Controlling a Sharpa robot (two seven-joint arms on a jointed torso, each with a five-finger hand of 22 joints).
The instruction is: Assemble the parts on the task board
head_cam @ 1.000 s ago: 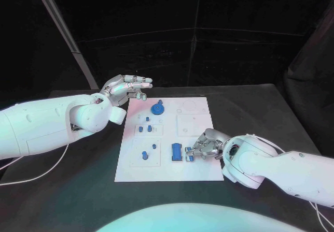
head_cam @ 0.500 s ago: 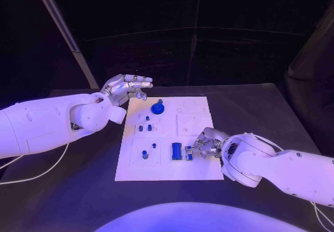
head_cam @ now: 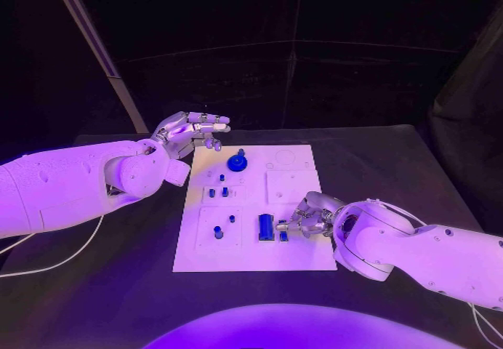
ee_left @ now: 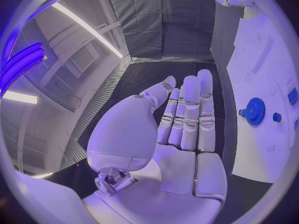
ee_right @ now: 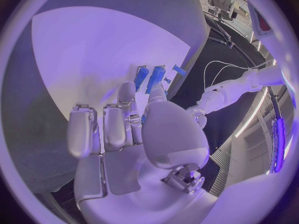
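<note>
The white task board (head_cam: 294, 254) lies mid-table. On it are a blue gear (head_cam: 238, 163) at the far end, small blue pegs (head_cam: 217, 193), two more pegs (head_cam: 218, 233) and a blue rectangular block (head_cam: 266, 227). My right hand (head_cam: 306, 221) rests low over the board's near right part, thumb and a finger near but not holding a small blue part (head_cam: 283, 233) right beside the block. The right wrist view has the fingertips (ee_right: 126, 92) close to blue pieces (ee_right: 155, 78). My left hand (head_cam: 191, 131) hovers off the board's far left corner, fingers close together, holding nothing. The left wrist view shows the gear (ee_left: 254, 110) beyond the flat palm (ee_left: 181, 134).
Black table (head_cam: 398, 167) surrounds the board, with dark curtains behind. A slanted grey pole (head_cam: 105, 65) stands at the back left. A white cable (head_cam: 63, 262) trails under my left arm.
</note>
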